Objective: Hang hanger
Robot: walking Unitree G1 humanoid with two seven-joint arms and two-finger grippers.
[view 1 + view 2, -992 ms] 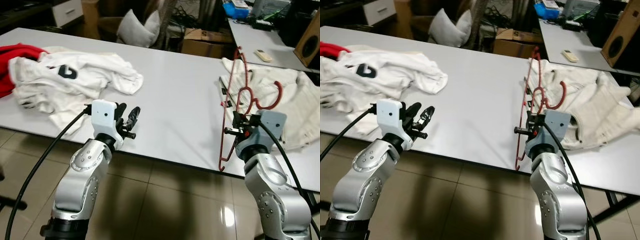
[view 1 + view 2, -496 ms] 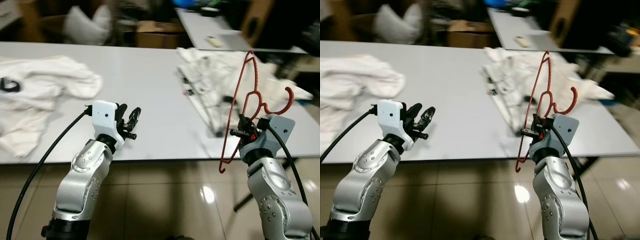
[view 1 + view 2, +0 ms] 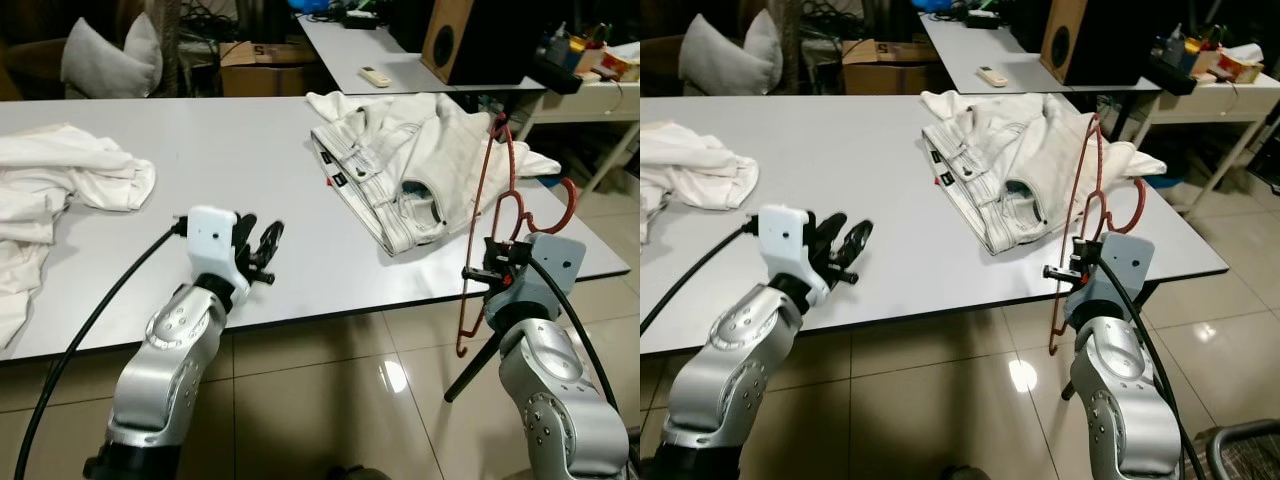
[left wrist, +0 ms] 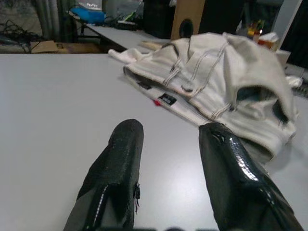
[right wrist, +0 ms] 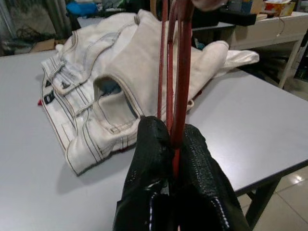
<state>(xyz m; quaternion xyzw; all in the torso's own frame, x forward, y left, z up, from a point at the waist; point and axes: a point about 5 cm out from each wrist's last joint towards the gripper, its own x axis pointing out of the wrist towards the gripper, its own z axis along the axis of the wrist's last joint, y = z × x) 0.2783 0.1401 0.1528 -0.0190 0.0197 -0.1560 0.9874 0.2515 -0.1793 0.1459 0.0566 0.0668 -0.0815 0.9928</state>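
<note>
Ahead of my left gripper [image 3: 262, 252] the white table [image 3: 230, 160] lies bare — open room runs from the near edge to the far edge between two heaps of cloth. The white garment [image 3: 60, 180] blocks the left side; the cream jeans [image 3: 420, 165] block the right, reaching almost to the near edge. My right gripper [image 3: 493, 272] hangs just off the table's near right corner, over open tiled floor [image 3: 330, 400]. Its red hanger [image 3: 490, 210] stands upright, a tall obstacle beside that corner. Far right, a black speaker [image 3: 455, 40] and a second table — well apart.
</note>
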